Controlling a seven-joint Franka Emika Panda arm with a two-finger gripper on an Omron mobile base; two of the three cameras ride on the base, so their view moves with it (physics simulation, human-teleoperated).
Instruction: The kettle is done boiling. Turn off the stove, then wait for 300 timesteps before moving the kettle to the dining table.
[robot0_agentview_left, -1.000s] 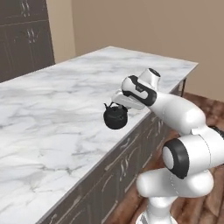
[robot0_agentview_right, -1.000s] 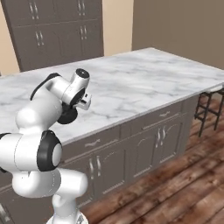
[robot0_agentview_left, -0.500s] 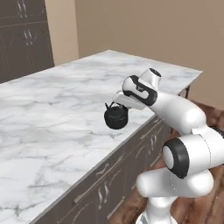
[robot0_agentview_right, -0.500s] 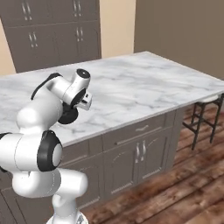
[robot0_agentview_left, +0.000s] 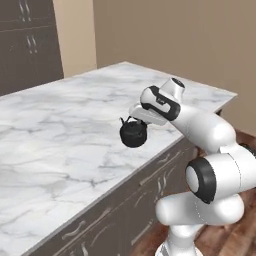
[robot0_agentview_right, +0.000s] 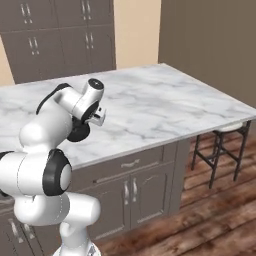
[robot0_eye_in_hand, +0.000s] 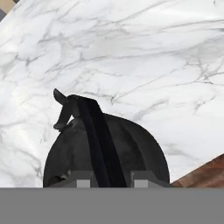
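step: we're on the last leg, carrying the kettle (robot0_agentview_left: 133, 134) to the dining table (robot0_agentview_left: 60, 130); stove part looks done, judging by where we are
kettle: hanging from the gripper (robot0_agentview_left: 138, 116) by its thin arched handle, above the marble top near the front edge; in the left base view it seems just clear of the surface, can't tell for sure if the base touches
kettle in hand view: black body (robot0_eye_in_hand: 105, 148) right under the hand, handle running up between the finger tips, spout pointing up-left, marble beyond it
gripper: fingers clenched on the kettle handle, grasp looks centred
arm: reaches from the base over the table edge; in the right base view the kettle (robot0_agentview_right: 79, 131) sits mostly behind the forearm
dining table: long marble top (robot0_agentview_right: 165, 107), grey cabinet base, a stool (robot0_agentview_right: 220, 150) tucked at the far right end
next move: we'd keep the kettle held up and keep driving along the marble top
risk: kettle sits close to the front edge; we'd want it a bit further in before letting go
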